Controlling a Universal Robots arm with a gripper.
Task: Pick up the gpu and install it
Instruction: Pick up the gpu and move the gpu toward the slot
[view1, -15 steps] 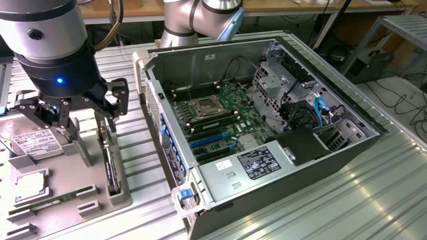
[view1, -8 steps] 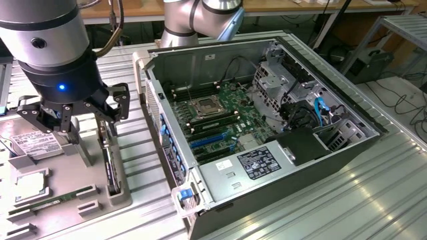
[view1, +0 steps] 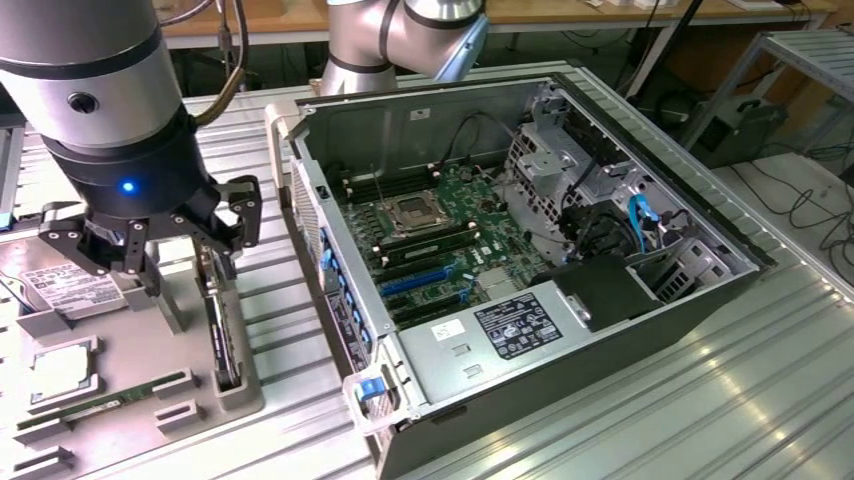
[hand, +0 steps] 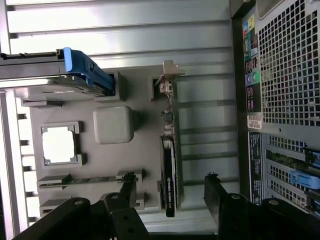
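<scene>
In the exterior view the black two-fingered gripper (view1: 160, 262) hangs spread wide over a grey moulded parts tray (view1: 134, 350), at nine o'clock from the open metal computer case (view1: 441, 130), above the thin dark on-edge gpu (view1: 222, 335), while in the wrist view the gripper (hand: 170, 189) straddles the gpu (hand: 169, 172), jaws apart from it on either side.

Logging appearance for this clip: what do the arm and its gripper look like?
The arm is a silver-grey tube with rounded joints. Its wrist section is black with a small blue light. The gripper is black, with two jointed link-bar fingers. Dark cables run beside the arm.
</scene>
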